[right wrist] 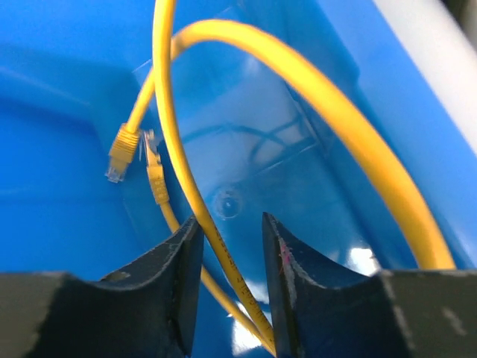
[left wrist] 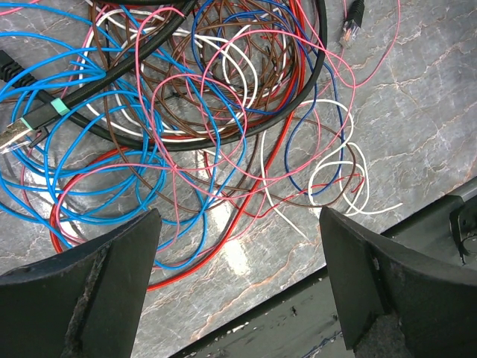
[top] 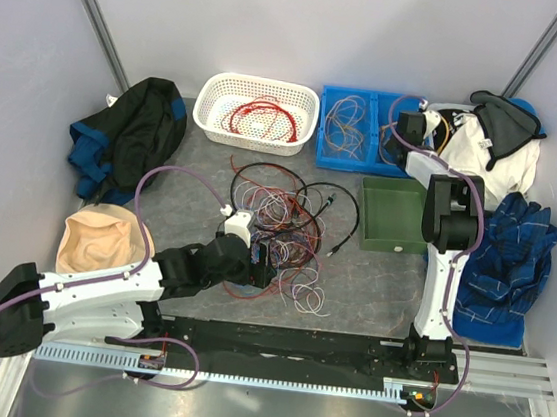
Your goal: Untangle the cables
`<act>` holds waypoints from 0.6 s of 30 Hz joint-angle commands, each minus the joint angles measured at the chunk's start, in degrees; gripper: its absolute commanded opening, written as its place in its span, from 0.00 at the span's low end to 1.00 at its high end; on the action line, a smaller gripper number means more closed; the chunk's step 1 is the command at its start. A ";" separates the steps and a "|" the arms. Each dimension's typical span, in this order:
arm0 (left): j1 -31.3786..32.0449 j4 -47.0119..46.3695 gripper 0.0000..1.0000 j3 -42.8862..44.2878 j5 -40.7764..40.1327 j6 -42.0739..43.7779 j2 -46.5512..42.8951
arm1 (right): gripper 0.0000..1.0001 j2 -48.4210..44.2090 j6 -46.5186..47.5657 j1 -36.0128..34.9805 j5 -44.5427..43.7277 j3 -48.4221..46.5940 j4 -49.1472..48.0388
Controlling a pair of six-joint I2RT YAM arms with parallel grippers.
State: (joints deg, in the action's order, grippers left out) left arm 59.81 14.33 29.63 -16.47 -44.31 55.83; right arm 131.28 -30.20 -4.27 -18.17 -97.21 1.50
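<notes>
The cables lie in a tangled heap on the grey table. In the left wrist view I see blue, pink, red, white and brown wires looped over a thick black cable. My left gripper is at the heap's near side. It hangs open and empty over the red, pink and blue wires. My right gripper is down in the blue bin. Its jaws stand apart round a yellow cable with two plugs.
A white basket holds a red cable. The blue bin's left part holds thin wires. A green bin stands by the right arm. Clothes lie at the left and right. A beige hat is near left.
</notes>
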 commanded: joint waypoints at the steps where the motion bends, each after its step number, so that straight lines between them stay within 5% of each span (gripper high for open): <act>1: -0.13 -2.90 0.94 1.05 -1.99 -1.04 0.68 | 0.42 -3.93 -0.83 0.32 1.03 2.46 -6.94; 10: -0.13 -3.78 0.93 1.75 -0.67 -1.04 2.09 | 0.42 -9.11 0.49 0.32 1.21 2.64 -7.56; 16: -0.13 -3.87 0.93 1.14 -0.14 -1.65 1.30 | 0.09 -9.55 1.37 0.32 1.30 0.97 -5.63; 18: -0.13 -3.87 0.93 0.96 -0.23 -1.65 0.68 | 0.06 -9.99 1.37 0.32 1.91 1.06 -5.63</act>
State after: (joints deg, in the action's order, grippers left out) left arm 59.81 13.02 29.63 -16.34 -44.34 57.71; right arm 123.74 -29.23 -4.25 -17.15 -94.61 -3.44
